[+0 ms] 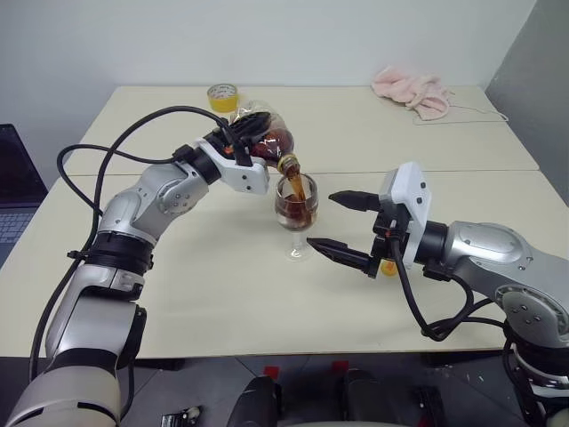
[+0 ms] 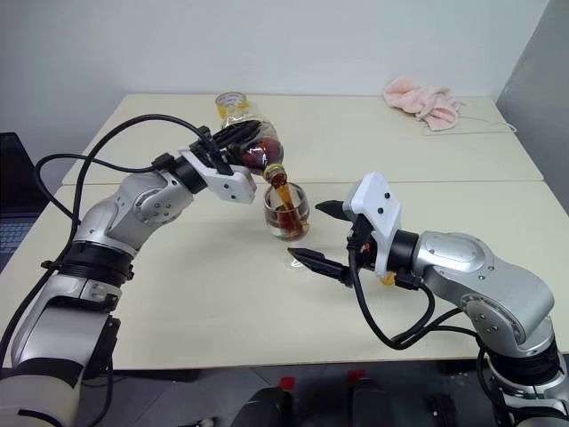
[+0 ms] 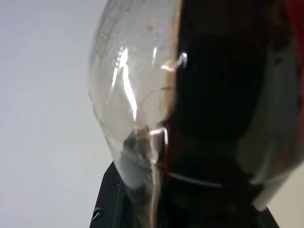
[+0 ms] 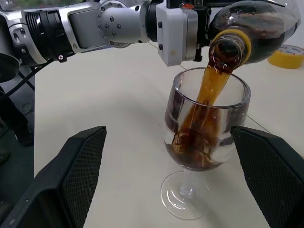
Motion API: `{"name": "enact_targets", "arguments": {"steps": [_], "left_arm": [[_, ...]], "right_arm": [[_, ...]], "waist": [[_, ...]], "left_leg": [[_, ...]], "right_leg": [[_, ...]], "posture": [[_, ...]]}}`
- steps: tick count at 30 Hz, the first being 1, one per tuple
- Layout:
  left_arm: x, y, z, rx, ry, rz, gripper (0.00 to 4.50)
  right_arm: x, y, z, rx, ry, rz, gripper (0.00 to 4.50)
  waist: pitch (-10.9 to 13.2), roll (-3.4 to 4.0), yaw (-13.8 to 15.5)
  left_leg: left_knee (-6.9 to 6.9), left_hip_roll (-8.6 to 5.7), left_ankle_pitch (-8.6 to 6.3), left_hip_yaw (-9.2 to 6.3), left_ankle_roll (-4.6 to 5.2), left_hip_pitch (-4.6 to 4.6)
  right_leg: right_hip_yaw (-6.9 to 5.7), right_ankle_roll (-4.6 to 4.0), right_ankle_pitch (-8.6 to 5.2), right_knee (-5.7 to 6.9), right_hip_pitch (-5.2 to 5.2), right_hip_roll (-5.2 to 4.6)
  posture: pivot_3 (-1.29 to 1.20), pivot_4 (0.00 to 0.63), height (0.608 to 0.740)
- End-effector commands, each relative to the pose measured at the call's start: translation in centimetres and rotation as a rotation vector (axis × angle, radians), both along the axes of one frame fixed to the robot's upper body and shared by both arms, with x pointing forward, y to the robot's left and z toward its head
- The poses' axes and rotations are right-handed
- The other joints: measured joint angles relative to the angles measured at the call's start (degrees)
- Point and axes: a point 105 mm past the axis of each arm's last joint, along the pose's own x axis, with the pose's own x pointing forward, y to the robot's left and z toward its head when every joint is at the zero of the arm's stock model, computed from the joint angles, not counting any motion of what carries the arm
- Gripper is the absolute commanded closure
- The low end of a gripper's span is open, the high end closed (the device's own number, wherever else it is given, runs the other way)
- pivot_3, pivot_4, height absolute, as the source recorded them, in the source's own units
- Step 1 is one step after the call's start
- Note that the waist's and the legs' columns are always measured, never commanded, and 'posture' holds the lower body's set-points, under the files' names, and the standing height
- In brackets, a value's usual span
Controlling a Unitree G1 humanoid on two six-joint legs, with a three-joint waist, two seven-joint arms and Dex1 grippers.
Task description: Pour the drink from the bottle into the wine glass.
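Left gripper clamped shut on one small squat clear plastic bottle, tilted neck-down above one clear stemmed wine glass. Dark brown drink streaming from bottle mouth into glass bowl, partly filled. Glass upright on cream table, near its middle. Right gripper spread wide, one black finger on each side of glass, touching nothing. Farther back: one yellow tape roll, one pink cloth.

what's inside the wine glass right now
Dark brown drink fills roughly the lower half of the wine glass bowl, with a stream falling in from the tilted bottle mouth. The liquid hides the bowl's bottom.
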Motion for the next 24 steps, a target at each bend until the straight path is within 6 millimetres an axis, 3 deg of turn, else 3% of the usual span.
{"name": "enact_targets", "arguments": {"steps": [1,24], "left_arm": [[-0.26,0.31,1.96,-0.029,-0.064,-0.003,3.60],[-0.27,-0.02,1.73,-0.081,-0.016,-0.003,3.60]], "right_arm": [[-0.65,0.26,1.03,0.019,-0.055,0.020,0.00],[-0.54,0.32,1.26,0.023,-0.057,0.019,0.00]], "waist": [[0.00,0.00,0.00],[0.00,0.00,-0.08]], "left_leg": [[0.00,0.00,0.00,0.00,0.00,0.00],[0.03,0.02,0.00,0.01,0.00,-0.02]], "right_leg": [[0.00,0.00,0.00,0.01,0.00,0.00],[0.02,0.00,0.00,0.20,-0.10,-0.01]], "posture": [[0.00,0.150,0.740],[0.00,0.150,0.740]]}}
